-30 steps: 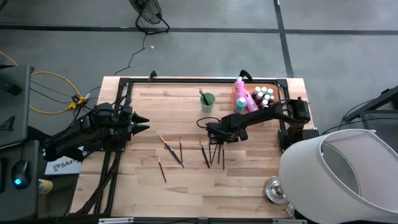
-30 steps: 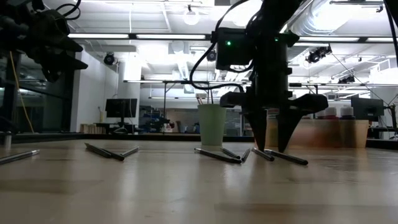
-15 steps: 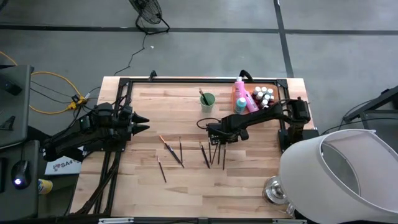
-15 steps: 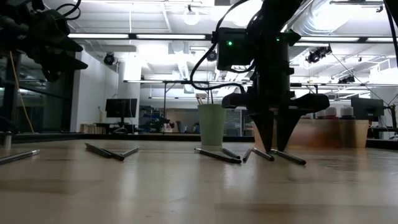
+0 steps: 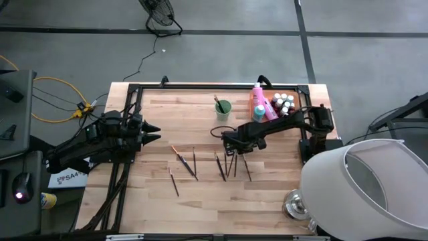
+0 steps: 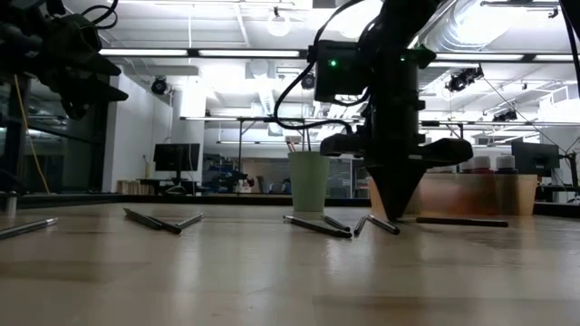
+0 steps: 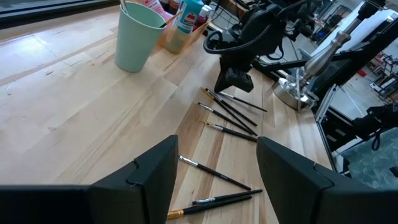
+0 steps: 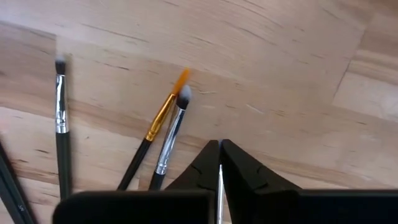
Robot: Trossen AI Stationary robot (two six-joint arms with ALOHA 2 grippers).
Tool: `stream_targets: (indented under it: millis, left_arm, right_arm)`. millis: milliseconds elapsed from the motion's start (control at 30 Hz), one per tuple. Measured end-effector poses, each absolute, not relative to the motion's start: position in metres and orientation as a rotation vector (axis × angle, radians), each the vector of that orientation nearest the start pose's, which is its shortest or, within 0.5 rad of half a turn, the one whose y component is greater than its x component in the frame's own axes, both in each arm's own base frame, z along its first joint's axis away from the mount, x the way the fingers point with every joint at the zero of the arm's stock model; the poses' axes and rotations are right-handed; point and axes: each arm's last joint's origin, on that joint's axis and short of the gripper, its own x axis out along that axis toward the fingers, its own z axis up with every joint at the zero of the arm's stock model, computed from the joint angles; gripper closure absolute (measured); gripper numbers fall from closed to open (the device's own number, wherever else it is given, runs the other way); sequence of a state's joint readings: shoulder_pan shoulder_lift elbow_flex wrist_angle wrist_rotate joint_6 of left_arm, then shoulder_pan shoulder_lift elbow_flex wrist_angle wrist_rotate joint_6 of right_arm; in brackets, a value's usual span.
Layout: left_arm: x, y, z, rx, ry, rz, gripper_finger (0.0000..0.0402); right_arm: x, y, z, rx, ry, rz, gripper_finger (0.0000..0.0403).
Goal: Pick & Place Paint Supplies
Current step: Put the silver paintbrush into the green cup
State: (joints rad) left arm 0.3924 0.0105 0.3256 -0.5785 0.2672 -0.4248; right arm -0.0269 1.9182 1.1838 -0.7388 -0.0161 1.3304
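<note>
Right end effector (image 8: 220,149) pinches a brush (image 8: 219,193) between its tips.

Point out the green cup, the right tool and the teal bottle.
green cup (image 5: 223,108), high view, its rim.
right tool (image 5: 231,151), high view, its closed fingertips.
teal bottle (image 7: 189,15), left wrist view, its label.

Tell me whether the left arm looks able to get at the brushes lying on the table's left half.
Probably yes. The left claw hangs open just left of those brushes, nothing lies between, and the right claw is busy farther right.
</note>
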Motion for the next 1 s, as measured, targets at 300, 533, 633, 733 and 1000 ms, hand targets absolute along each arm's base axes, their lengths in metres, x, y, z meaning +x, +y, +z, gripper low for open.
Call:
stream_targets:
  millis: [300, 533, 633, 733, 1000]
  left_arm:
    - [0.061, 0.017, 0.214, -0.507, 0.220, 0.176, 0.0187]
    - [0.061, 0.017, 0.214, -0.507, 0.220, 0.176, 0.0187]
    - [0.061, 0.017, 0.214, -0.507, 0.220, 0.175, 0.0187]
    - [0.061, 0.017, 0.214, -0.508, 0.220, 0.173, 0.0187]
    - [0.061, 0.017, 0.214, -0.508, 0.220, 0.173, 0.0187]
  right_arm:
    - [0.343, -0.009, 0.142, 1.101, 1.207, -0.929, 0.0399]
    - [0.340, -0.007, 0.168, 1.112, 1.149, -0.857, 0.0400]
    - [0.336, -0.007, 0.182, 1.118, 1.114, -0.834, 0.0400]
    - [0.332, -0.008, 0.197, 1.112, 1.058, -0.818, 0.0400]
    - [0.329, -0.010, 0.234, 1.047, 0.812, -0.761, 0.0400]
